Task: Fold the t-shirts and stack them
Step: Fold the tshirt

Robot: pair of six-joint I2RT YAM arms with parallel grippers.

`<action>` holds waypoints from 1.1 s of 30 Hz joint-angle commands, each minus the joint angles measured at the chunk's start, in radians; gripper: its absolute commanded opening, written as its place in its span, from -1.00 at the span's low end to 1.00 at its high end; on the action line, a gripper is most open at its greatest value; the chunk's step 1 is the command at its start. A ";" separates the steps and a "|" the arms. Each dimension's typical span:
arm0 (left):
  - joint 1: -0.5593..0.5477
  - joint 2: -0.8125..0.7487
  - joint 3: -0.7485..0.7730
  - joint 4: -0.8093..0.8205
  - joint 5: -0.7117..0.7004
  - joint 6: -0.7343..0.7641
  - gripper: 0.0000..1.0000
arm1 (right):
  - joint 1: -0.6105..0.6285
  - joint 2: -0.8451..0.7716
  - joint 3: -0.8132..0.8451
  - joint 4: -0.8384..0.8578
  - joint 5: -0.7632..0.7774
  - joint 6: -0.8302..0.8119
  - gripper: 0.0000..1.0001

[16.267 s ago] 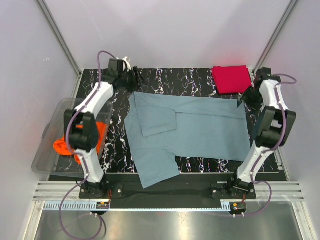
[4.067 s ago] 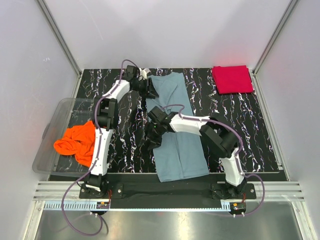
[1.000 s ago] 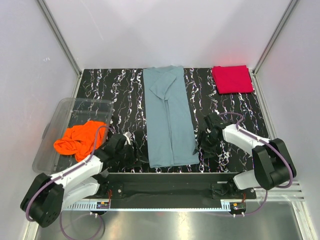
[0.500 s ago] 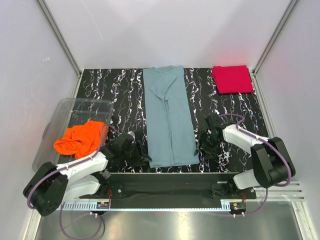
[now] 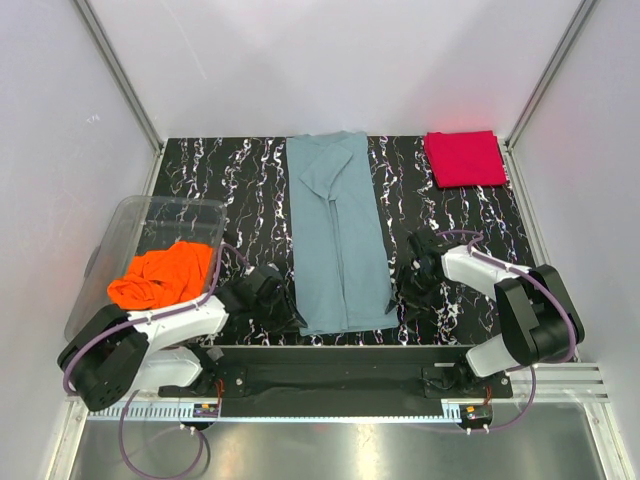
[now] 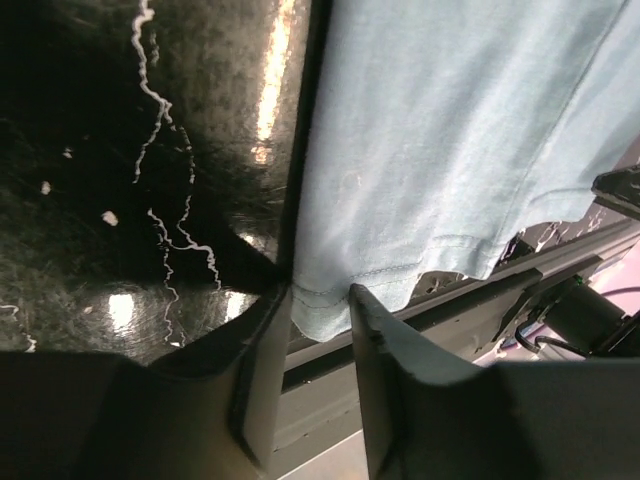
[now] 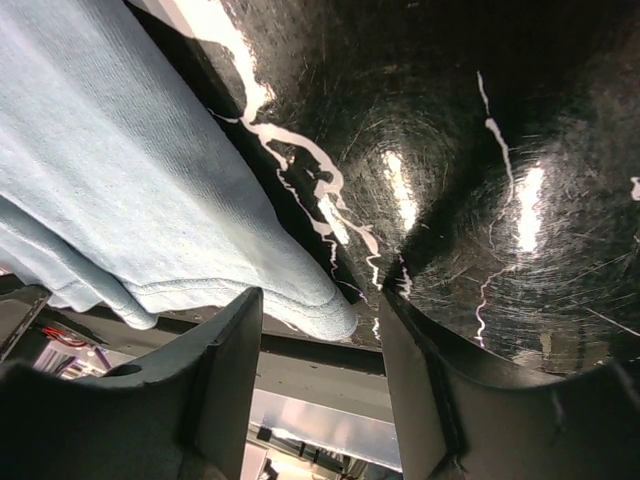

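Your left fingers (image 6: 260, 380) and right fingers (image 7: 220, 370), spread, straddle hem corners of the grey-blue t-shirt (image 5: 335, 230); pinch shallow and one layer may slip.

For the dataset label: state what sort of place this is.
Likely a robot lab test cell, not a home: bare white walls on metal framing, left arm and right arm bolted at a black marbled table, a grey-blue t-shirt laid out.

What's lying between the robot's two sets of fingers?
The grey-blue t-shirt, its near hem spanning from left fingers to right fingers; the top view shows it.
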 commanded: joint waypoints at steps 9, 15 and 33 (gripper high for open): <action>-0.005 -0.010 0.017 -0.041 -0.087 0.046 -1.00 | -0.003 -0.009 0.013 0.010 -0.036 0.004 -0.69; -0.005 -0.067 -0.011 -0.069 -0.060 0.051 -1.00 | 0.029 -0.096 -0.062 0.046 -0.102 0.053 -1.00; 0.227 0.150 0.502 -0.282 -0.018 0.388 -1.00 | -0.026 0.036 0.306 0.019 -0.128 0.000 -1.00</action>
